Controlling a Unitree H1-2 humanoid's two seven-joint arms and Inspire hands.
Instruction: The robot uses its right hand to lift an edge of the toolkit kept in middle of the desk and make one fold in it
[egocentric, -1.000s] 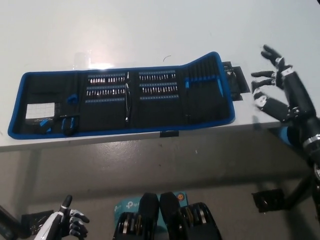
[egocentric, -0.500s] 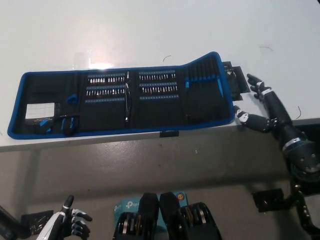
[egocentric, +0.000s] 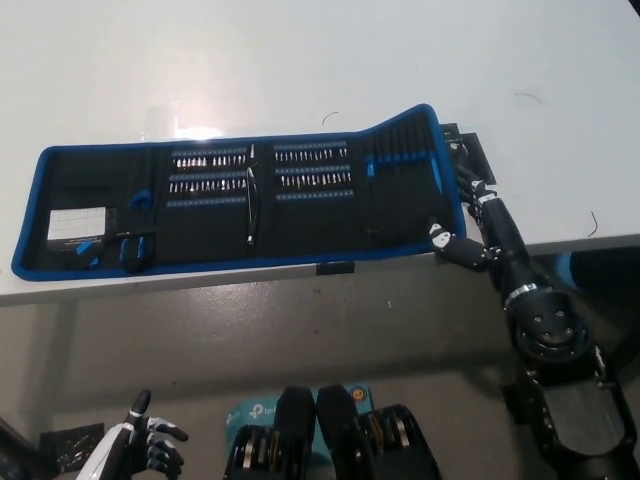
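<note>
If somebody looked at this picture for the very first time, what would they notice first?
Probably the long black toolkit with its bright blue edge, spread open across the middle of the white desk and full of rows of little tool bits. Next, the robot's black right hand at the toolkit's right end, where that edge is a bit raised. The white left hand rests low at the bottom left.

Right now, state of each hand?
Left hand: low at the picture's lower left, holding nothing, fingers curled, mostly closed.
Right hand: at the toolkit's right edge; it has not gripped anything yet.
</note>
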